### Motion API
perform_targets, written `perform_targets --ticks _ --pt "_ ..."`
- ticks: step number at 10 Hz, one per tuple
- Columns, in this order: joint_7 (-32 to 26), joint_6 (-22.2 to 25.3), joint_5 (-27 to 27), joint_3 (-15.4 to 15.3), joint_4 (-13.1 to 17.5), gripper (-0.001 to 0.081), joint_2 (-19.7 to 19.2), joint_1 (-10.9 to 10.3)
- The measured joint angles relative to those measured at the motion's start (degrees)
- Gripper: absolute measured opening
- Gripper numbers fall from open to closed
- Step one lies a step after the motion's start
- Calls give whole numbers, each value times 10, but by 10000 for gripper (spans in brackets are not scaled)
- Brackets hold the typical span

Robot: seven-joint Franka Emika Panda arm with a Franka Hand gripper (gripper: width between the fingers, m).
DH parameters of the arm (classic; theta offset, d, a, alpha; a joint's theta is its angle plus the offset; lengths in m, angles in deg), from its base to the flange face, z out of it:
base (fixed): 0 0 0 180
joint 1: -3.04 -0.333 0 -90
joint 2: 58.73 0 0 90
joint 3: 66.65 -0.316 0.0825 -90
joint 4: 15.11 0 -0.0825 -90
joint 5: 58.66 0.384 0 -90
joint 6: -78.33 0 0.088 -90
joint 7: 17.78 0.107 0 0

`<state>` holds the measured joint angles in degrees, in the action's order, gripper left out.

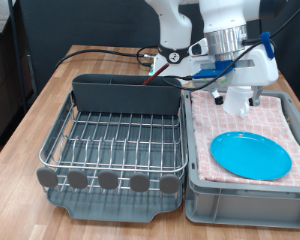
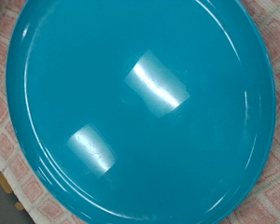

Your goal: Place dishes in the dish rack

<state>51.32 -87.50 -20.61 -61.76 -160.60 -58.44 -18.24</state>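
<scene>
The bright-blue plate (image 1: 250, 155) lies flat on the pink checked cloth of a grey bin (image 1: 245, 195) at the exterior view's right. It fills the wrist view (image 2: 140, 107), where no fingers show. My gripper (image 1: 235, 98) hangs over the far part of that bin, a little above the cloth and behind the plate, not touching it. The dish rack (image 1: 115, 140), a silver wire grid on a dark grey tray, stands to the left of the bin with nothing on its grid. A reddish-brown handle (image 1: 153, 70) sticks up at the tall grey cutlery compartment (image 1: 125, 93).
Black cables (image 1: 100, 52) trail across the wooden table behind the rack. The rack and the bin stand side by side, almost touching. The table's left edge runs close to the rack.
</scene>
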Motion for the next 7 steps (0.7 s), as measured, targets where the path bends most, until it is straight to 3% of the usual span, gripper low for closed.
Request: perform_targets --ticks 7 --pt "-122 -22 128 -9 -3 802 -29 0"
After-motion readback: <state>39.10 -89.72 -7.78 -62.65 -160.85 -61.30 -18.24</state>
